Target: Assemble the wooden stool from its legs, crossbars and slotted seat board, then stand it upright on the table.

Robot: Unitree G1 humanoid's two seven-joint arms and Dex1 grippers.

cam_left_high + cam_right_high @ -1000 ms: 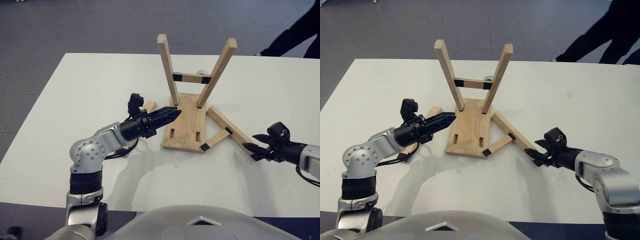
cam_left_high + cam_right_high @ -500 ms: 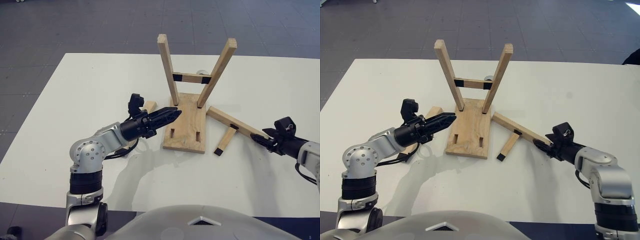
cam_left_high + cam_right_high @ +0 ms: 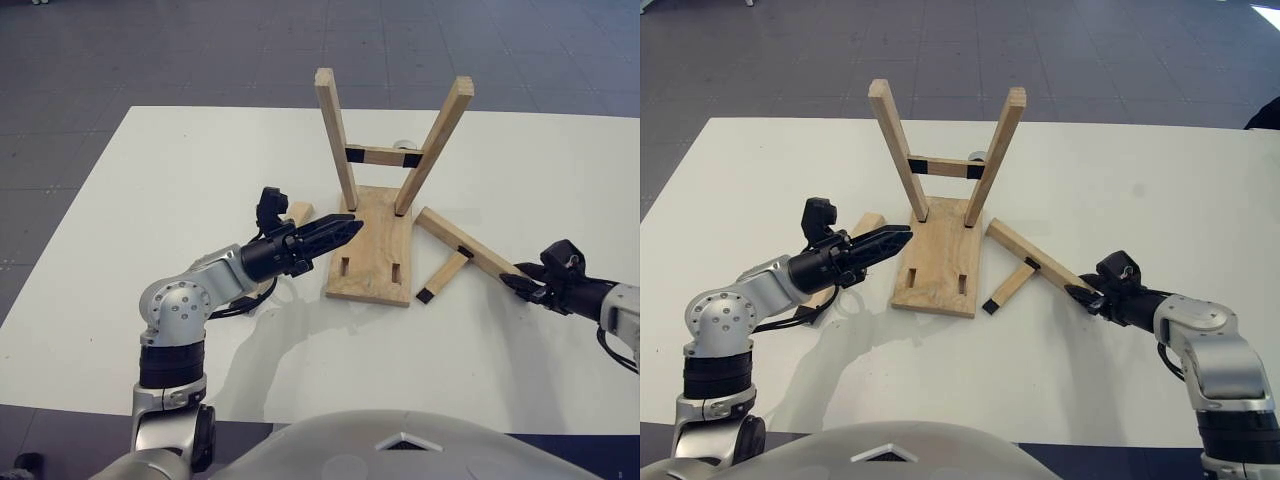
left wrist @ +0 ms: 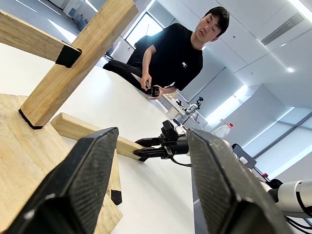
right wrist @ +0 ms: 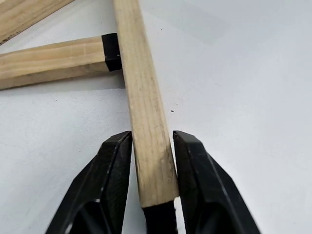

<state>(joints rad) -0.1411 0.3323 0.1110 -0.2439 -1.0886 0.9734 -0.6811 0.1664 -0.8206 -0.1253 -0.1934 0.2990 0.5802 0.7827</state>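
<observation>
The slotted seat board [image 3: 368, 252] lies flat mid-table with two legs standing up from its far end, joined by a crossbar [image 3: 383, 155]. To its right lies a loose leg [image 3: 462, 246] with a short crossbar [image 3: 442, 277] attached. My right gripper [image 3: 515, 283] is shut on that leg's near end; in the right wrist view the fingers [image 5: 114, 165] press both sides of the leg [image 5: 144, 112]. My left gripper [image 3: 345, 226] hovers open at the board's left edge. Another wooden piece [image 3: 298, 212] lies behind it.
The white table [image 3: 180, 170] has free room at the left, at the far right and along its front edge. A small round object [image 3: 403, 145] sits behind the upright legs. Dark floor surrounds the table.
My right gripper has dragged the loose leg's near end to the right and farther back, pulling its crossbar off the seat board's corner. The left arm has not moved.
</observation>
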